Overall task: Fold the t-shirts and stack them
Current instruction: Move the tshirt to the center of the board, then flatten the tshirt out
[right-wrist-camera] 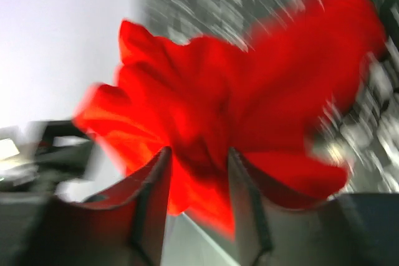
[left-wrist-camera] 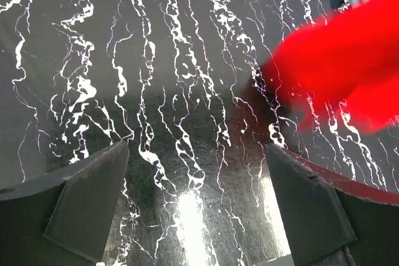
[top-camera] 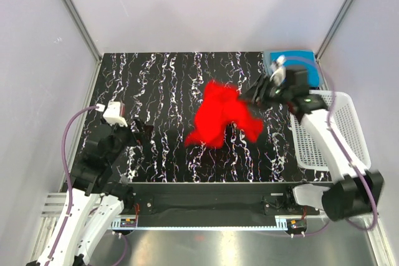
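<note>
Right pincer point(right-wrist-camera: 196, 160) clamped on bunched red t-shirt point(top-camera: 218, 116) (wrist view blurry). Left pincer point(left-wrist-camera: 196, 151) apart, empty. Step: spreading. Next: lay flat on surface point(top-camera: 156, 79) between pincers.

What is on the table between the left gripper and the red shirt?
Nothing: only bare table shows between the left gripper and the red shirt, in the top and left wrist views.

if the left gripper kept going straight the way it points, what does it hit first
Probably the bare table: the open left gripper points at it. The red t-shirt lies to the right of that line, though depth is unclear.
</note>
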Robot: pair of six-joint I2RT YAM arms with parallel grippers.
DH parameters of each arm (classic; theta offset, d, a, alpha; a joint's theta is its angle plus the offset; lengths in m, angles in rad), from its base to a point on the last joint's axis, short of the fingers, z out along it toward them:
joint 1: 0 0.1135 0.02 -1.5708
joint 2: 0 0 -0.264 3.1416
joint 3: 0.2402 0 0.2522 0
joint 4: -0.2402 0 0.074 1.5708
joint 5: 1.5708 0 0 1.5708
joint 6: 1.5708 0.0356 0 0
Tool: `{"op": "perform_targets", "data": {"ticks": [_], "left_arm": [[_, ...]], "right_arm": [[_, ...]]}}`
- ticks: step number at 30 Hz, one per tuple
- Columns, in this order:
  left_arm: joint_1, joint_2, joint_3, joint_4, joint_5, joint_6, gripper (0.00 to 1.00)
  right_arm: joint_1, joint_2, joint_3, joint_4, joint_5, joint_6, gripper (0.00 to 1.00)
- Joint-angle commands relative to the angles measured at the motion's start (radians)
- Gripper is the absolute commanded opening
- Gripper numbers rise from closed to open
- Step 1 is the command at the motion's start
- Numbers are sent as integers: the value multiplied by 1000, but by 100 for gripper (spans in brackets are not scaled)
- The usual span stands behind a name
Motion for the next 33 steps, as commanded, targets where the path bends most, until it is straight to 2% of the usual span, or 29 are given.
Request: {"op": "perform_targets", "data": {"ticks": [1, 3, 6, 7, 10, 15, 18, 22, 26, 29, 30, 31, 33], "left_arm": [[-1, -7, 34, -3, 42, -8, 99], [-1, 8, 45, -16, 101, -25, 99], [-2, 59, 40, -22, 243, -72, 99], [-1, 77, 34, -2, 317, -94, 99], [-2, 148, -27, 77, 417, -174, 97], [-7, 218, -164, 229, 454, -309, 94], [-34, 293, -207, 283, 423, -333, 90], [-120, 376, -214, 288, 283, -368, 82], [-133, 289, -286, 306, 141, -453, 77], [-131, 248, -299, 277, 48, -488, 77], [-129, 245, -291, 259, 22, -491, 79], [-125, 242, -283, 221, -39, -504, 81], [-104, 235, -254, 185, -72, -513, 87]], "right_arm": [[41, 55, -146, -76, 82, -56, 49], [43, 61, -201, -127, 194, -70, 57], [43, 35, -229, -223, 317, -100, 62], [43, 21, -238, -237, 332, -105, 62], [44, -37, -286, -225, 340, -93, 63], [62, -65, -427, -142, 325, -38, 61], [99, -46, -491, -93, 340, -10, 60], [171, -25, -528, -11, 348, 28, 59], [356, 18, -485, 5, 440, 85, 58], [466, 56, -467, 26, 519, 159, 57], [556, 64, -462, 34, 552, 182, 56], [597, 75, -456, 55, 584, 214, 56], [718, 124, -435, 88, 661, 220, 56]]}}
